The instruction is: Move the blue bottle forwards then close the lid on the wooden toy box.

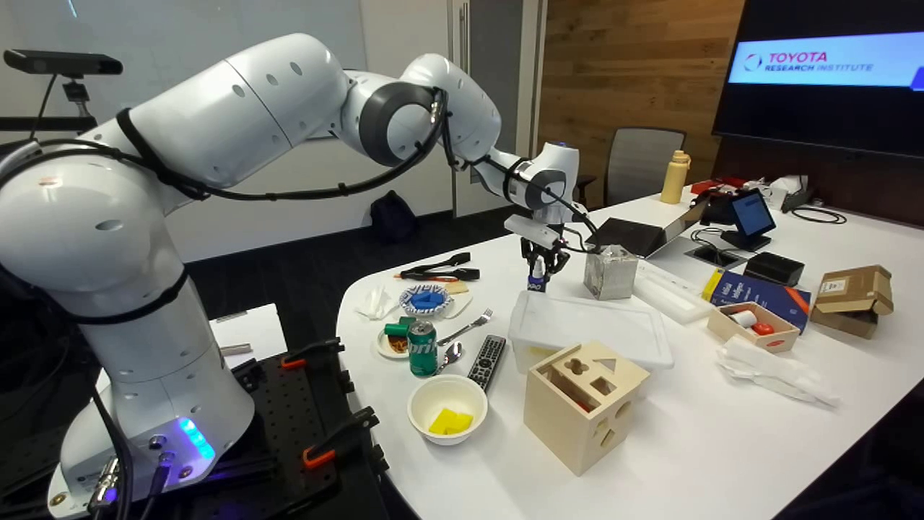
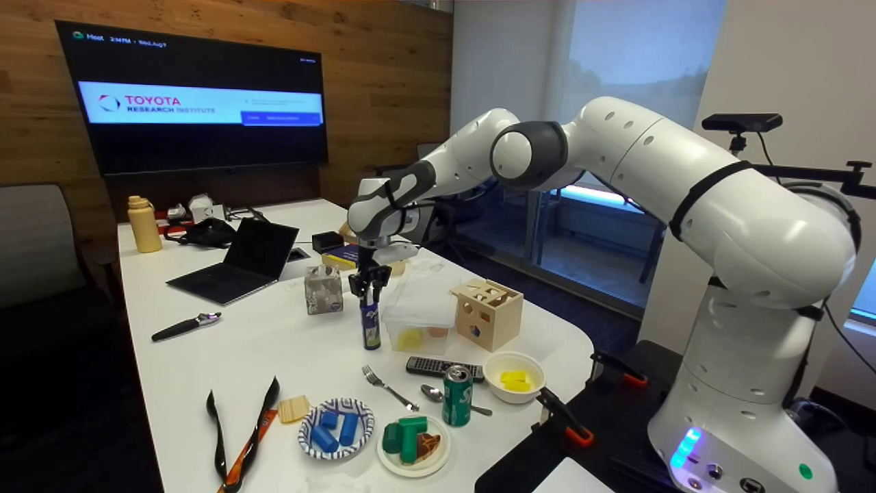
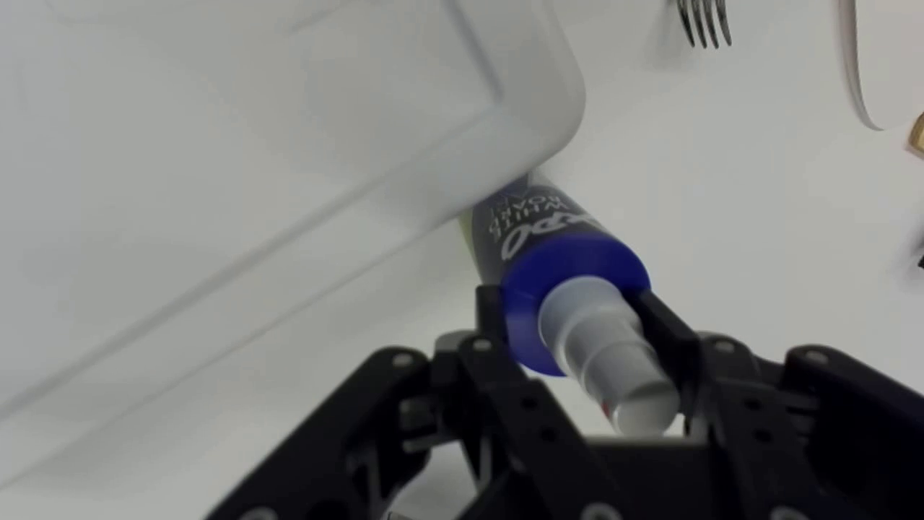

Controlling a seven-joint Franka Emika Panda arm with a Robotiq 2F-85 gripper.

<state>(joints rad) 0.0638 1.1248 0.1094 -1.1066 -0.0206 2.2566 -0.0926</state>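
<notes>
My gripper (image 1: 543, 266) is shut on the upper part of the blue bottle (image 1: 536, 284). In the wrist view the gripper (image 3: 570, 310) has a finger on each side of the blue shoulder of the bottle (image 3: 538, 227), with its pale nozzle between the fingers. In an exterior view the bottle (image 2: 370, 327) stands upright, at or very near the table. The wooden toy box (image 1: 556, 419) sits beyond the plastic bin; the box also shows here (image 2: 508, 322). Its lid (image 1: 626, 377) is slid sideways, leaving a gap on top; the lid (image 2: 464, 293) overhangs one side.
A lidded clear plastic bin (image 1: 592, 328) stands close beside the bottle, between it and the toy box. A silvery cube (image 2: 323, 291) stands near the gripper. A remote (image 2: 438, 368), fork (image 2: 389, 388), green can (image 2: 457, 396) and white bowl (image 2: 514, 395) lie nearer the robot base.
</notes>
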